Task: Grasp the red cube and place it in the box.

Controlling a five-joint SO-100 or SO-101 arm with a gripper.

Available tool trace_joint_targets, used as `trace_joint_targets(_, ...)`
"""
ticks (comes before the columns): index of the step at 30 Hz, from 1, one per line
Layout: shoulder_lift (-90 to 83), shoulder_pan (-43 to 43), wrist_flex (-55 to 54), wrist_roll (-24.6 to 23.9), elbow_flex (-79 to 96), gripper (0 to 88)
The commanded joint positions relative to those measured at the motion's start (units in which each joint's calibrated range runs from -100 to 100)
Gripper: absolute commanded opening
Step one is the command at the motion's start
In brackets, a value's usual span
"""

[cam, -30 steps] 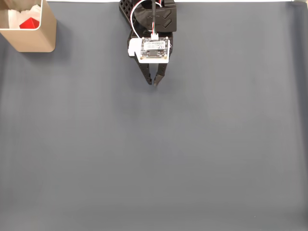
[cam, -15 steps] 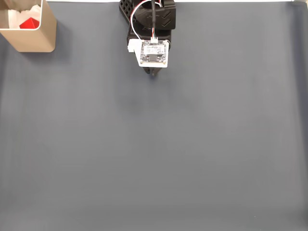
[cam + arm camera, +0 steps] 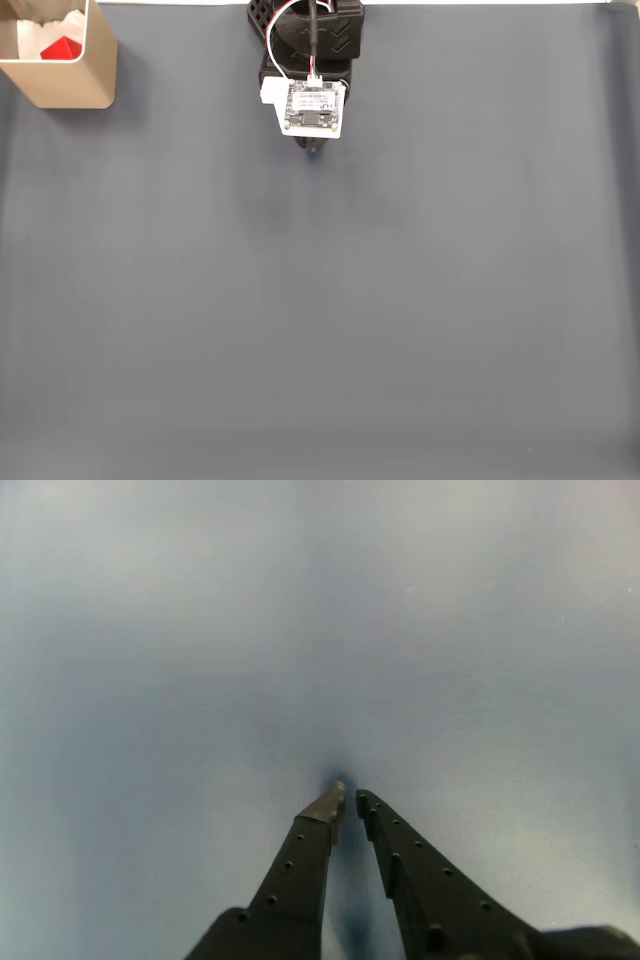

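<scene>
We see the red cube (image 3: pixel 62 48) already inside the box (image 3: pixel 68 82), far left of our end effector (image 3: pixel 346 800). The end effector is nearly closed and empty, so we judge nothing remains.

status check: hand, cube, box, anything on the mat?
Hand shut, empty, over bare grey mat. Red cube sits inside the box, fixed view's top-left corner. No obstruction seen.

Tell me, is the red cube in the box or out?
In. The cube sits inside the box, on white material, in the fixed view.
</scene>
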Motion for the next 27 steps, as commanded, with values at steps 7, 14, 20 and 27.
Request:
trace_joint_targets(7, 0.17, 0.75, 1.17, -0.15, 0.81, 1.2)
trace_joint_targets(14, 0.17, 0.75, 1.17, -0.15, 0.81, 1.2)
trace_joint_targets(20, 0.17, 0.75, 1.17, -0.15, 0.81, 1.2)
trace_joint_targets(27, 0.17, 0.75, 1.17, -0.15, 0.81, 1.2)
